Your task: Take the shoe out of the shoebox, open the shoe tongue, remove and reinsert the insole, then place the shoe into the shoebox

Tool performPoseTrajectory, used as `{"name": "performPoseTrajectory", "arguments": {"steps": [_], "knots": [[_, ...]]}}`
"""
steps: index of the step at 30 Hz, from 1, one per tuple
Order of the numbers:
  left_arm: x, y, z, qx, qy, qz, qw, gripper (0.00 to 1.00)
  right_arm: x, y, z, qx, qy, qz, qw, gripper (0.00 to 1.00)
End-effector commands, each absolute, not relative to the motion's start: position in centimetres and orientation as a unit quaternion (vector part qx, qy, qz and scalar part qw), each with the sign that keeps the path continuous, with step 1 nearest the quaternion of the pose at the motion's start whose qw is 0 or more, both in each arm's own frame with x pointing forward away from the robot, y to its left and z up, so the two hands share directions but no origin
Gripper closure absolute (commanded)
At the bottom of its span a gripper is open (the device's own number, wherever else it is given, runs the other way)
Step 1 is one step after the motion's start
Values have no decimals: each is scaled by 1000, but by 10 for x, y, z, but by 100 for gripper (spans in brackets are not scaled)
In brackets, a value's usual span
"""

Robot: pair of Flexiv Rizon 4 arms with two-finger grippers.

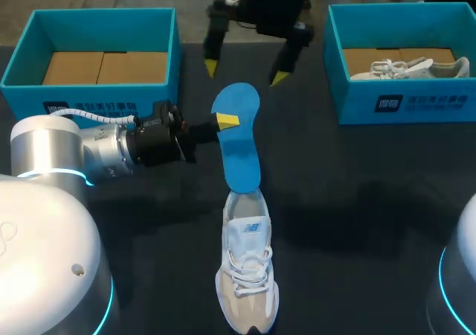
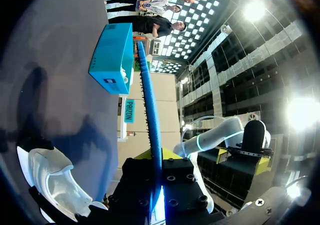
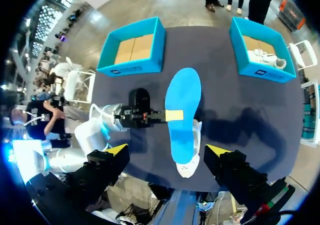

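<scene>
Two tools in head view: left tool (image 1: 227, 120) clamped on blue insole (image 1: 239, 149), its near end over collar of white sneaker (image 1: 247, 272) lying on dark surface (image 1: 357, 201); right tool (image 1: 244, 73) spread apart beyond insole's far end.

Left wrist view: insole (image 2: 149, 115) edge-on in left tool's (image 2: 156, 157) grip, sneaker (image 2: 50, 180) beside.

Right wrist view: right tool (image 3: 167, 150) wide apart, insole (image 3: 184, 105) and sneaker (image 3: 187, 169) ahead.

The blue insole (image 1: 239, 138) has its near end in plain sight above the white shoe (image 1: 246, 272). Under the insole, the lower finger of the left gripper (image 1: 225, 120) is covered. Beyond the insole, the right arm is cut off above the right gripper (image 1: 244, 73). Right of the insole, the second shoe (image 1: 405, 68) lies partly behind the shoebox (image 1: 401, 100) wall.
</scene>
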State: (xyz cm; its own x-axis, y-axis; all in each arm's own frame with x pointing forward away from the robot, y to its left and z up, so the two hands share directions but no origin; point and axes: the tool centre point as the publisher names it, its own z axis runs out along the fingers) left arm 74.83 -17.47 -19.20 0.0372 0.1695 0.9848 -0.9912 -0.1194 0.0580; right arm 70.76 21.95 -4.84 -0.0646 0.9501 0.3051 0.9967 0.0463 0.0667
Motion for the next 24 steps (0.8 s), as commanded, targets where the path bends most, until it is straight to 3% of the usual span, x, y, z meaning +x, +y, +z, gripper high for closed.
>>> {"name": "performPoseTrajectory", "arguments": {"steps": [1,12,24], "knots": [[748,-175,-192,499,-412,558,519,100,707,201,-56,-618,-669,-308,276,0],[748,-175,-192,499,-412,558,519,100,710,195,-66,-573,-627,-370,376,0],[748,-175,-192,499,-412,558,519,100,705,186,-86,-516,-585,-450,434,0]]}}
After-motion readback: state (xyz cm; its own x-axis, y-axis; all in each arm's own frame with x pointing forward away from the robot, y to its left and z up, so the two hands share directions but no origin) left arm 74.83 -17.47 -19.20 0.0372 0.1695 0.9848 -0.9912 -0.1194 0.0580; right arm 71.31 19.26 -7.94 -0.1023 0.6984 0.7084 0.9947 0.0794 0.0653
